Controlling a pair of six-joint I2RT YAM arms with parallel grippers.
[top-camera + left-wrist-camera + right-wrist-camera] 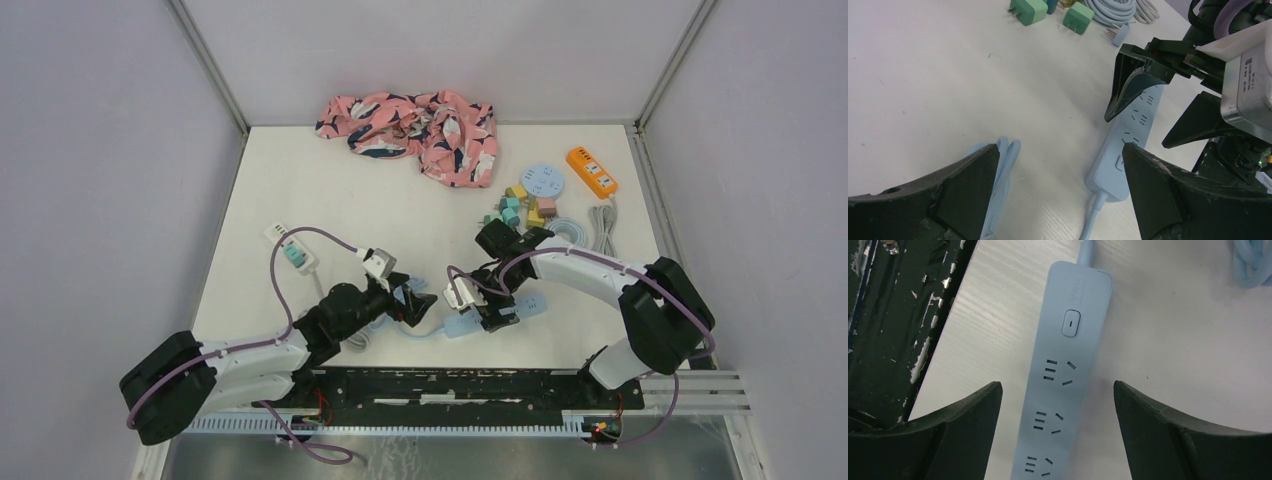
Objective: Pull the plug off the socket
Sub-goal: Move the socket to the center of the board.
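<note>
A light-blue socket strip (1063,390) lies flat near the table's front edge, also in the top view (533,304). Every outlet of it that shows is empty. My right gripper (1057,385) hovers open over it, one finger on each side and neither touching. My left gripper (1059,150) is open too, well above the table beside the strip's switch end (1120,165). Its left finger stands over the folded blue cord (1007,155). At the far left, a teal plug (292,256) sits in a small white socket (280,236), away from both grippers.
Loose green plugs (1029,10) and coiled grey cable (1110,7) lie beyond the strip. A pile of coloured plugs (520,208), a round blue socket (541,181), an orange strip (591,170) and a pink cloth (415,127) are at the back. A black rail (893,315) edges the near side.
</note>
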